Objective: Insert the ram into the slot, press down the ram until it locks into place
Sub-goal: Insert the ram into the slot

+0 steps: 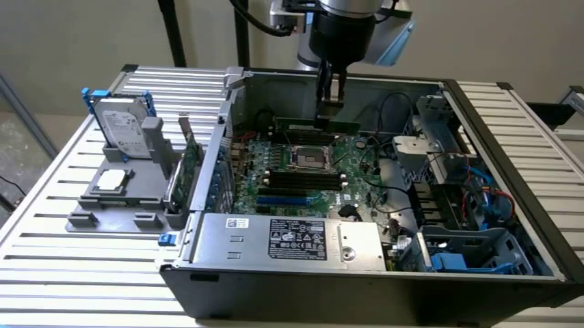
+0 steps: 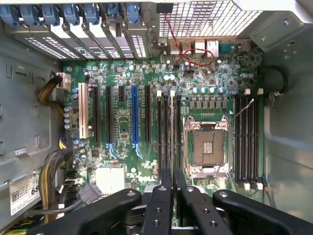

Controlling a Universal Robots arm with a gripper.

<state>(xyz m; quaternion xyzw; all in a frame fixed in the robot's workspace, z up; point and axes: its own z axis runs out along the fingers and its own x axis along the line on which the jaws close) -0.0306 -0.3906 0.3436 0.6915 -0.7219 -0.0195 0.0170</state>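
Note:
The ram (image 1: pixel 306 125), a thin green stick, lies level and on edge inside the open computer case, with my gripper (image 1: pixel 329 108) shut on its top edge from above. It is over the near bank of black memory slots, in front of the CPU socket (image 1: pixel 306 158). In the wrist view the ram (image 2: pixel 171 127) shows edge-on as a pale line running out from between my fingers (image 2: pixel 164 188). It lines up with the memory slots (image 2: pixel 159 132) beside the socket (image 2: pixel 208 144). I cannot tell whether it is touching a slot or just above it.
A second slot bank (image 2: pixel 248 137) lies on the socket's other side. The power supply (image 1: pixel 283 239) and drive cage (image 1: pixel 456 178) crowd the case. On the exterior view's left, a grey holder (image 1: pixel 109 198) carries a hard drive (image 1: pixel 123 130) and a broad green expansion card (image 1: pixel 187 171).

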